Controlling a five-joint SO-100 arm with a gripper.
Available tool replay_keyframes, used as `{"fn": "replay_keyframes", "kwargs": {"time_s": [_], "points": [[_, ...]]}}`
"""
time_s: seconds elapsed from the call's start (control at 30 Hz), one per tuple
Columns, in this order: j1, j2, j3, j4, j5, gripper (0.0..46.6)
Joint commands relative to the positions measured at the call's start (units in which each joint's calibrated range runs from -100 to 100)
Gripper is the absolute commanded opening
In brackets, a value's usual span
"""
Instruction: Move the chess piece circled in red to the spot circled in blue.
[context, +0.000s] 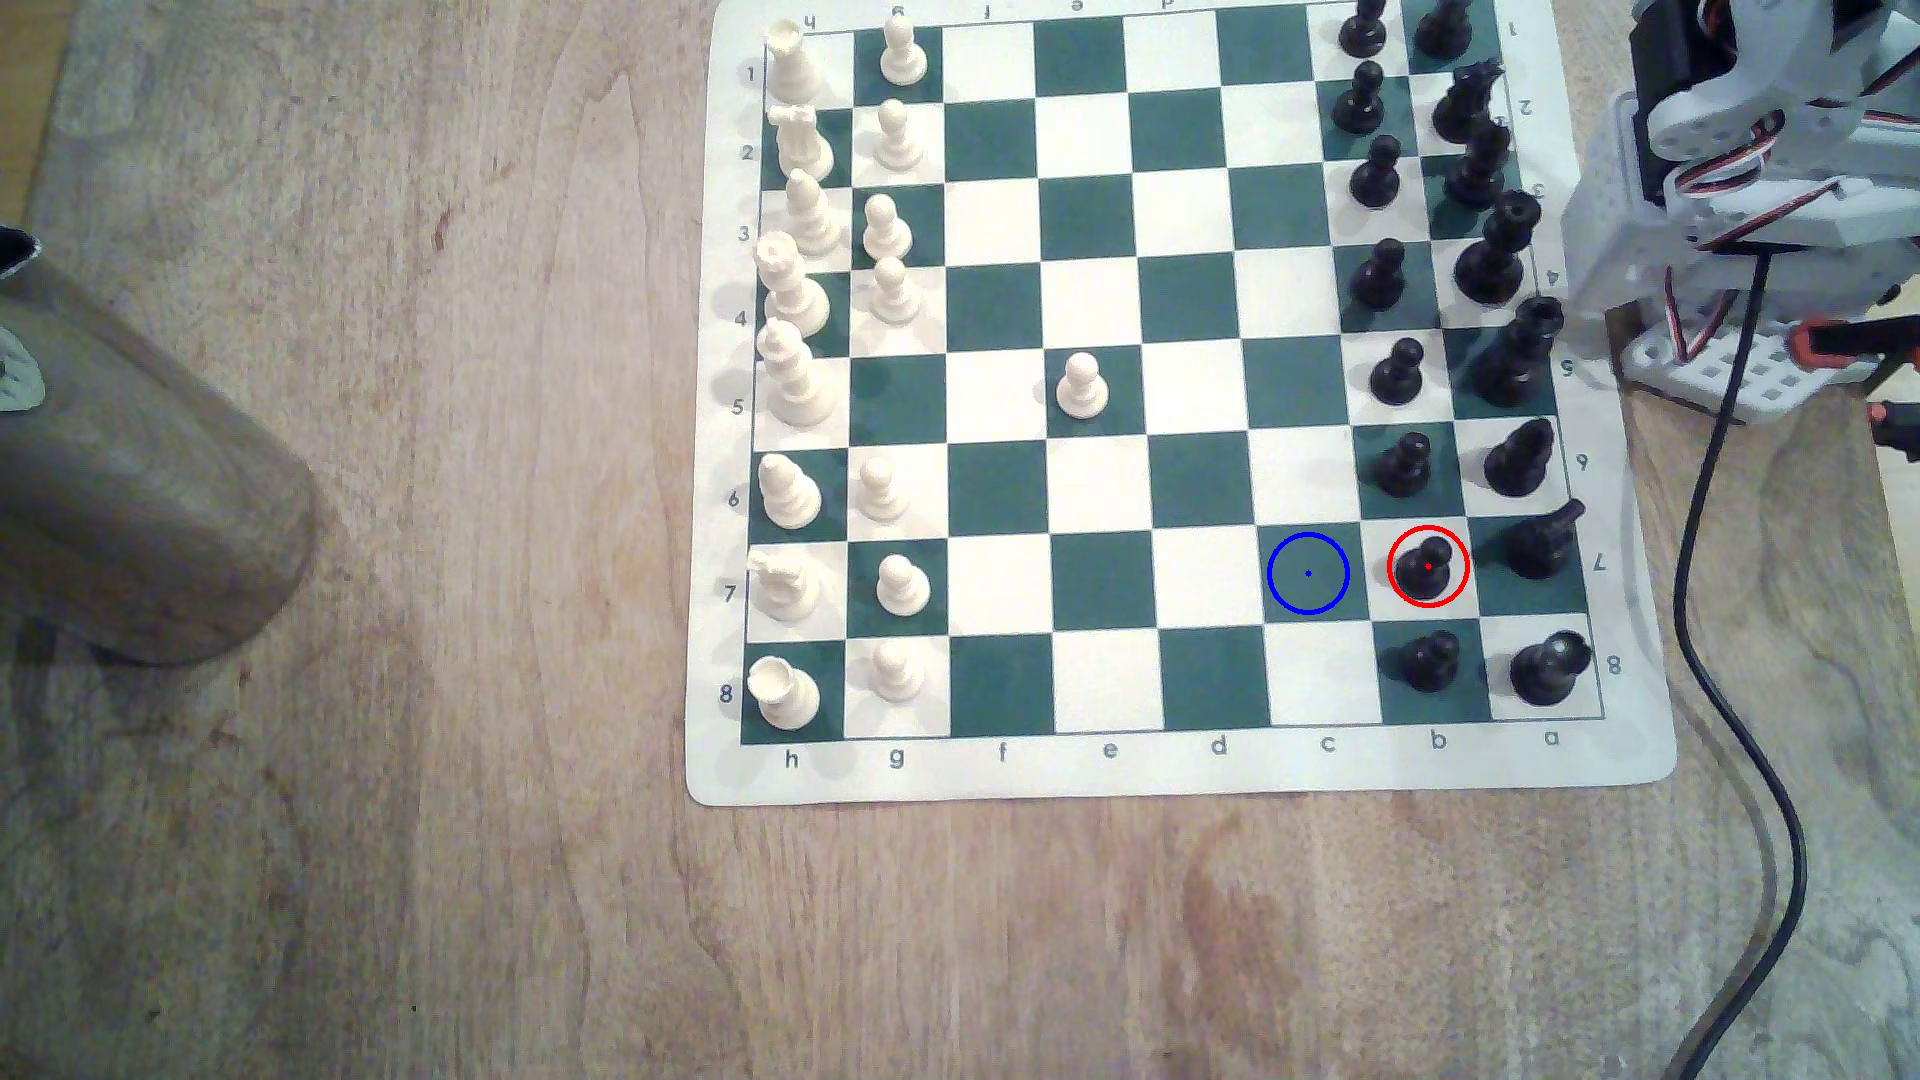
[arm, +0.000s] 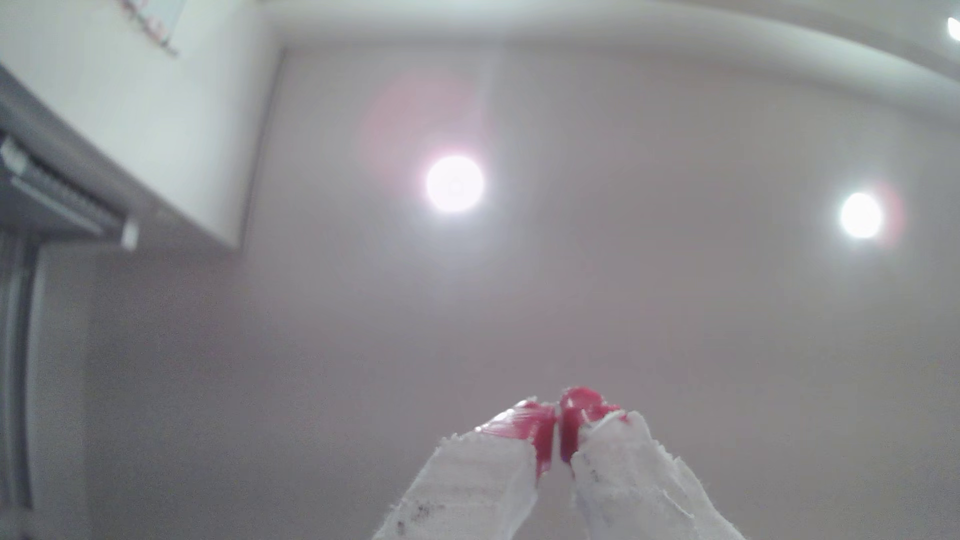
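Wrist view: the claw (arm: 558, 441) points up at the ceiling, its red-tipped, cloth-wrapped fingers (arm: 483, 467) pressed nearly together with nothing between them, likely a parked pose. Exterior view's right: the arm (context: 1756, 187) sits folded off the board's (context: 1174, 768) edge on the tabletop (context: 416, 727). Farther out, the chess piece (context: 1425, 569) stands red-ringed in the black pawn row, untouched. Just beside it, toward the exterior view's left, the spot (context: 1308, 573) is a bare green square, so a short sideways carry should do.

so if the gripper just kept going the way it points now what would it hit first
Nothing nearby: the gripper, jaws together, points up at the ceiling with two lights. The way looks free, though depth is unclear.
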Motion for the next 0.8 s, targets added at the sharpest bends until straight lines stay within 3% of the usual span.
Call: {"fn": "replay_keyframes", "kwargs": {"time_s": [0.0, 0.3, 0.47, 0.53, 0.77], "points": [[-0.84, 0.06, 1.17, -0.63, 0.05, 0.2], [-5.77, 0.06, -1.55, 24.19, 0.0, 0.2], [-4.67, 0.06, -12.52, 53.59, -0.29, 0.2], [-5.14, 0.06, -12.97, 54.65, -0.29, 0.2], [-2.01, 0.06, -24.21, 91.51, -0.34, 0.2]]}}
